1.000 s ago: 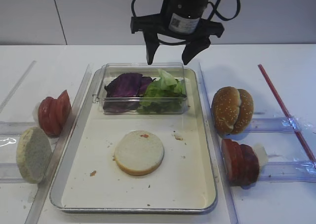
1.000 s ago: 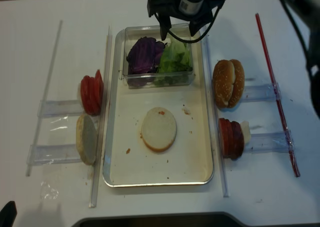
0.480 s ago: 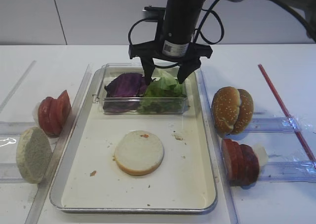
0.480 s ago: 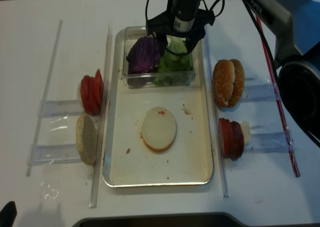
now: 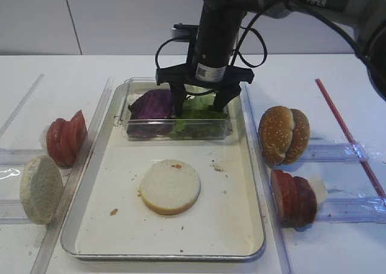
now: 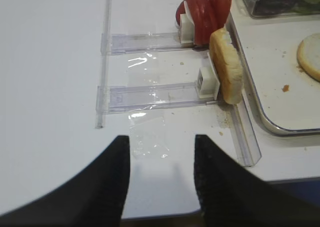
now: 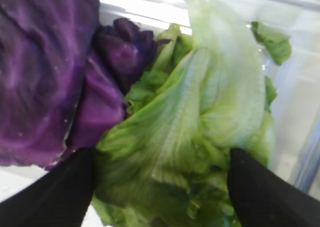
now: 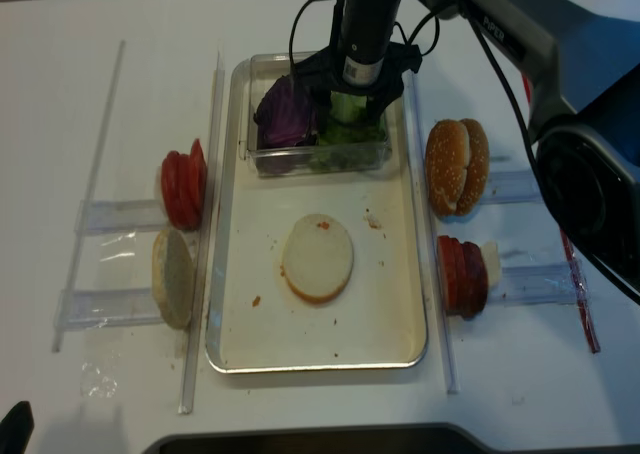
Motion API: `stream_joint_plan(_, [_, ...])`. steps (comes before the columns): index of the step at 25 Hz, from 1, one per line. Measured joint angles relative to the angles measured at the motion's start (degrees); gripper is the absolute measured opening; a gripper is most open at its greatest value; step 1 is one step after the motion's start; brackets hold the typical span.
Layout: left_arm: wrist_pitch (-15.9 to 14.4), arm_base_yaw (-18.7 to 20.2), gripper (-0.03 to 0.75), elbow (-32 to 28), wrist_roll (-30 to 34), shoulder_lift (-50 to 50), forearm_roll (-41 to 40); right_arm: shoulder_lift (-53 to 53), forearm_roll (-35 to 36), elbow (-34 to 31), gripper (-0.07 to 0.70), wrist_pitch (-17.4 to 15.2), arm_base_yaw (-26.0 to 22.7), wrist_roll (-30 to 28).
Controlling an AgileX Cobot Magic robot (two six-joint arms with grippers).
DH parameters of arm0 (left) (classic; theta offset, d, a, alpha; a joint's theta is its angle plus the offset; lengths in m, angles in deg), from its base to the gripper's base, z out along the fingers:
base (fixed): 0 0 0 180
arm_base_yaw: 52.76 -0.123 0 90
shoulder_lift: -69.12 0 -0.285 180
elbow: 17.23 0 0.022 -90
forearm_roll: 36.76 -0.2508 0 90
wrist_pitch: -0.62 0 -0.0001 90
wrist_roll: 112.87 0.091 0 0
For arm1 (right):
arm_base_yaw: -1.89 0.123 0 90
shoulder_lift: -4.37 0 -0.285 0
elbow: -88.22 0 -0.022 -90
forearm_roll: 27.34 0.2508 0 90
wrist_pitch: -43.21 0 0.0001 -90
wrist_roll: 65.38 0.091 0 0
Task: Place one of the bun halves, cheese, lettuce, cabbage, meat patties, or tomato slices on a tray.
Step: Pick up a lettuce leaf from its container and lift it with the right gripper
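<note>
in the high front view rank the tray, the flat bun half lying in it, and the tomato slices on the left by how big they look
1. The tray, far the largest.
2. The flat bun half.
3. The tomato slices on the left; they stand on edge, so they may look smaller than they are.

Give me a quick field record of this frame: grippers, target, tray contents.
right gripper: open, lowered into the clear box, fingers either side of the lettuce
left gripper: open, over bare table, holding nothing
cabbage: in the box, left of the lettuce
tray: holds the box and one pale bun half
lettuce status: not yet gripped
</note>
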Motion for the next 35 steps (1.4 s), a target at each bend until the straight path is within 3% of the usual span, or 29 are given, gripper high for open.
stream_joint_plan(6, [0.0,0.0,0.293,0.0,0.0,0.0,0.0,-0.4,0.0,0.0,0.542,0.1,0.0,0.0])
stream_joint_plan(15, [0.0,0.0,0.293,0.0,0.0,0.0,0.0,-0.4,0.9,0.0,0.229,0.1,0.0,0.0])
stream_joint_plan(23, [0.0,0.0,0.293,0.0,0.0,0.0,0.0,-0.4,1.1,0.0,0.078,0.1,0.0,0.0])
stream_joint_plan(35, [0.0,0.0,0.293,0.0,0.0,0.0,0.0,0.4,1.1,0.0,0.05,0.1,0.0,0.0])
